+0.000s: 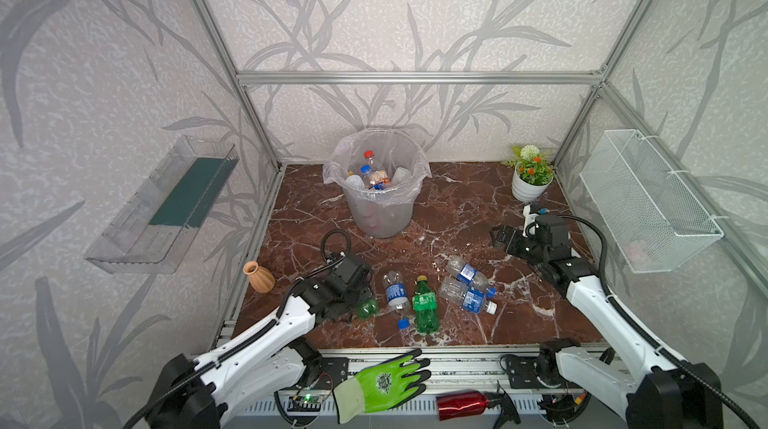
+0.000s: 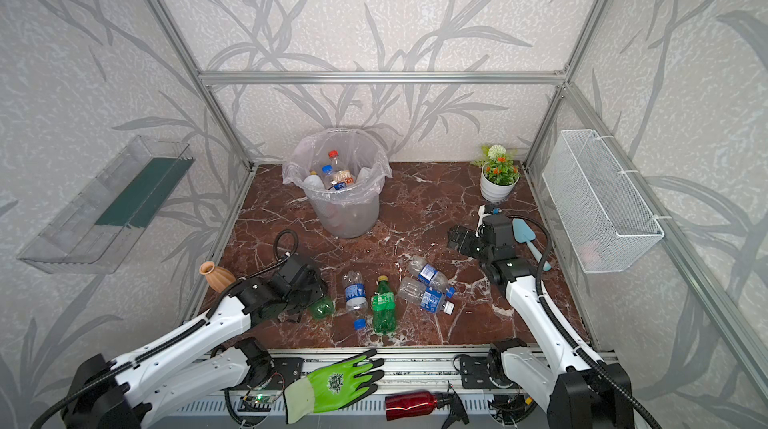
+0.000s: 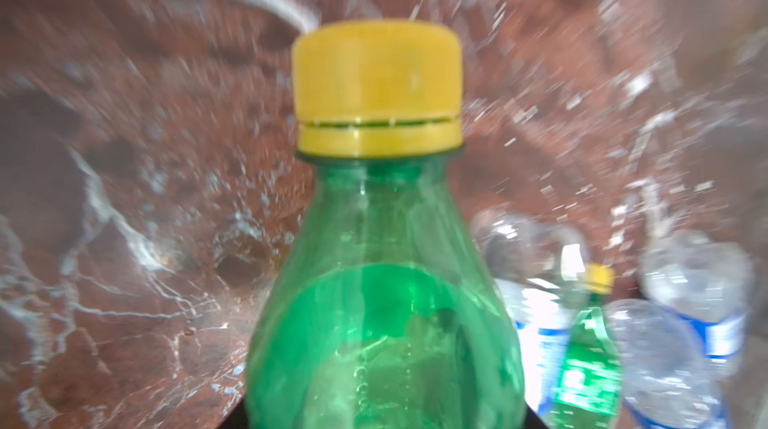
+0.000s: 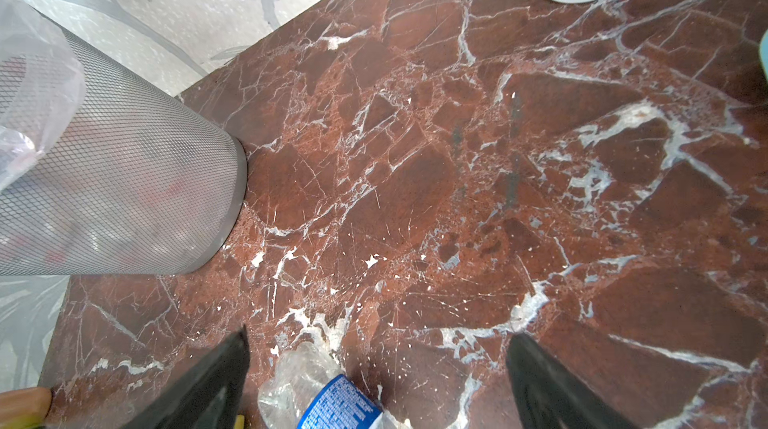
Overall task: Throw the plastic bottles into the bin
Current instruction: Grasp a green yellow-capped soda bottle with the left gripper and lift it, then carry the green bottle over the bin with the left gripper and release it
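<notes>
Left gripper [image 1: 358,301] is pinched on a green bottle [image 3: 382,306] by its body, in front of the bin [image 1: 382,219] and off to the bin's left. Its fingertips just show at the bottom edge of the wrist view. There the yellow cap [image 3: 376,86] points away from the camera and shows sharper than the streaked table [image 3: 124,156] behind. In both top views only the bottle's base pokes out from under the gripper, low over the table.

Right gripper [image 1: 500,236] stands spread and empty, in front of the bin and to its right. In its wrist view both black fingertips [image 4: 224,368] are wide apart, with a crumpled bottle [image 4: 316,393] with a blue label below the gap, clear of both.

The bin stands upright by the back wall, bag-lined; several bottles [image 1: 374,175] lie inside, with red and blue caps showing.

Four more lie loose in front of the bin:
- a blue-label bottle [image 1: 397,292] is just beside the held one;
- a second green bottle [image 1: 426,308] lies next to that;
- the crumpled bottle and another clear bottle [image 1: 469,298] lie side by side further right.

A pot plant [image 1: 532,181] stands right of the bin; a vase [image 1: 258,277] stands in front of the bin, far to its left.
</notes>
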Robot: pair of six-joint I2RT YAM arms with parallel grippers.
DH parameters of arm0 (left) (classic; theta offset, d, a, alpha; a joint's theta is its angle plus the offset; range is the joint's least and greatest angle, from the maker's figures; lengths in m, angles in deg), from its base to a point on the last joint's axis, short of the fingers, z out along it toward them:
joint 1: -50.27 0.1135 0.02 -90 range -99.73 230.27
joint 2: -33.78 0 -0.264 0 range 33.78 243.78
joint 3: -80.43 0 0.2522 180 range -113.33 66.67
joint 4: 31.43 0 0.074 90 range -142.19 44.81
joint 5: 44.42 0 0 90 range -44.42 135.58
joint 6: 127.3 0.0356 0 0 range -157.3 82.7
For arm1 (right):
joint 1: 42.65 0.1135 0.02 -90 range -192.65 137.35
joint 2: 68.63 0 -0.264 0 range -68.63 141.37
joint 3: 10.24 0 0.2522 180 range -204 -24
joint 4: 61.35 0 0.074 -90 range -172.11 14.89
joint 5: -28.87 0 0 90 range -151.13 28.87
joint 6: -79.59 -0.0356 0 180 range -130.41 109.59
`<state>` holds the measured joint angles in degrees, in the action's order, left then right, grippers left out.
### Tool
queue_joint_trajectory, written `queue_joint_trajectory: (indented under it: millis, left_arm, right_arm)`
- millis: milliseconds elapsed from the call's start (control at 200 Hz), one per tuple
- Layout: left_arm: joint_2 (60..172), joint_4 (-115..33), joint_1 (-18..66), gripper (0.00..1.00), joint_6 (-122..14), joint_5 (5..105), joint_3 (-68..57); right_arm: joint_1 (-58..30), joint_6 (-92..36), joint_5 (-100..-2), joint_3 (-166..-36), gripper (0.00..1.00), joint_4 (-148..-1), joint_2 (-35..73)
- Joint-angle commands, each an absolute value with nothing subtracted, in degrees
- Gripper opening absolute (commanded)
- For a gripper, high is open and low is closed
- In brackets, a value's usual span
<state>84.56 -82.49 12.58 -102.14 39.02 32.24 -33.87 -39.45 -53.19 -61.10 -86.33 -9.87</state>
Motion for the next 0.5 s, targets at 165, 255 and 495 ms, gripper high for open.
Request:
queue_joint_trajectory:
  millis: [165,255,495]
  left_arm:
    - [75.2,-85.1,15.9,0.46,-83.6,20.3,15.1]
    - [75.4,-81.6,16.7,0.46,-76.3,16.8,9.1]
    - [76.5,-58.5,17.4,0.48,-57.4,11.8,2.6]
  right_arm:
    - [-34.2,-41.2,-53.6,-59.0,0.97,-82.8,-11.2]
    - [-34.2,-42.2,-53.5,-58.0,0.97,-81.8,-11.5]
    - [-34.2,-42.7,-54.5,-57.1,0.97,-81.7,-13.3]
